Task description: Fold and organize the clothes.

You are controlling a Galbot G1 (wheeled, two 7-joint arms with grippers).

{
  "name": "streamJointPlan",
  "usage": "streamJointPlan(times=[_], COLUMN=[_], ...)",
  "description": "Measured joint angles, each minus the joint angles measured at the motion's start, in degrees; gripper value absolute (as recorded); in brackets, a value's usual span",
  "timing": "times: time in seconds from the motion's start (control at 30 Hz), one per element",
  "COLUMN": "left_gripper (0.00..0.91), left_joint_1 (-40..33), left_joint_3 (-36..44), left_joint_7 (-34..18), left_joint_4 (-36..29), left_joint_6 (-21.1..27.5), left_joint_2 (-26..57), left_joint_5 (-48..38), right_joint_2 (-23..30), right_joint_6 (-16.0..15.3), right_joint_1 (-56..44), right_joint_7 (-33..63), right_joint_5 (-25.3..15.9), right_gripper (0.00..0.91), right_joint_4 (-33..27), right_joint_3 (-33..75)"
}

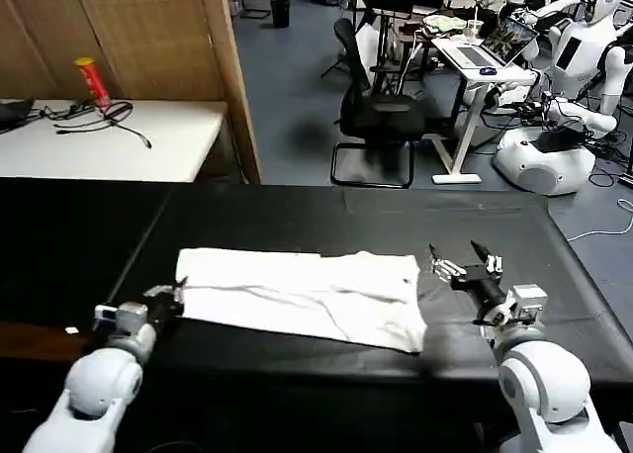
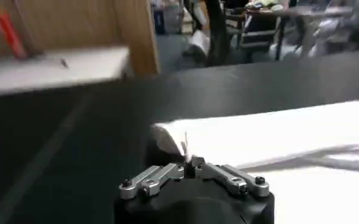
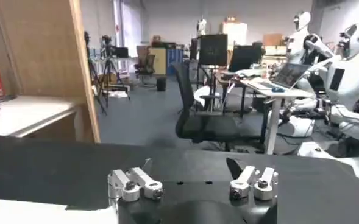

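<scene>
Left gripper [image 1: 176, 297] low at the table's near-left, jaws pinched together on the left edge of the white T-shirt [image 1: 307, 295] — cloth pokes up between the fingertips in the left wrist view [image 2: 187, 159]. From those jaws the shirt runs rightward as a long folded band, plain side up, flat on the black table [image 1: 89, 245]. Right gripper [image 1: 463, 258] just past the shirt's right end, jaws spread wide — nothing between them. Beyond, office chair [image 1: 381, 117].
</scene>
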Motion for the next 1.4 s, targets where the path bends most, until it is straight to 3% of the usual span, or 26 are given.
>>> streamJointPlan(times=[0.17, 0.37, 0.6, 0.8, 1.13, 1.4], left_gripper=[0.000, 0.000, 0.000, 0.000, 0.000, 0.000], left_joint_1=[0.8, 2.1, 1.7, -0.6, -5.0, -7.3], left_joint_3=[-2.7, -3.3, 1.0, 7.9, 18.5, 22.9], left_joint_7=[0.3, -0.8, -5.2, -7.5, -8.9, -8.8], left_joint_4=[2.5, 1.4, -7.1, -14.0, -16.1, -14.8], left_joint_6=[-3.2, -1.5, 5.5, 8.1, 10.0, 9.8], left_joint_2=[6.6, 9.0, 4.3, -0.3, -6.6, -10.3], left_joint_5=[5.1, 3.2, -7.1, -13.9, -20.9, -20.6], right_joint_2=[0.7, 1.6, 2.5, 3.5, 4.6, 4.7], right_joint_6=[0.0, 0.2, 0.6, 1.2, 1.2, 1.2], right_joint_1=[-0.1, -0.3, -1.3, -3.0, -4.6, -4.0], right_joint_7=[0.0, 0.1, 0.1, 0.1, 0.1, 0.0], right_joint_5=[-0.7, -1.8, -3.1, -4.2, -5.6, -6.1], right_gripper=[0.878, 0.878, 0.878, 0.878, 0.878, 0.878], right_joint_4=[0.0, 0.0, 0.1, -0.1, -0.7, -1.5], right_joint_3=[-0.4, -1.0, -0.5, 1.1, 2.2, 1.7])
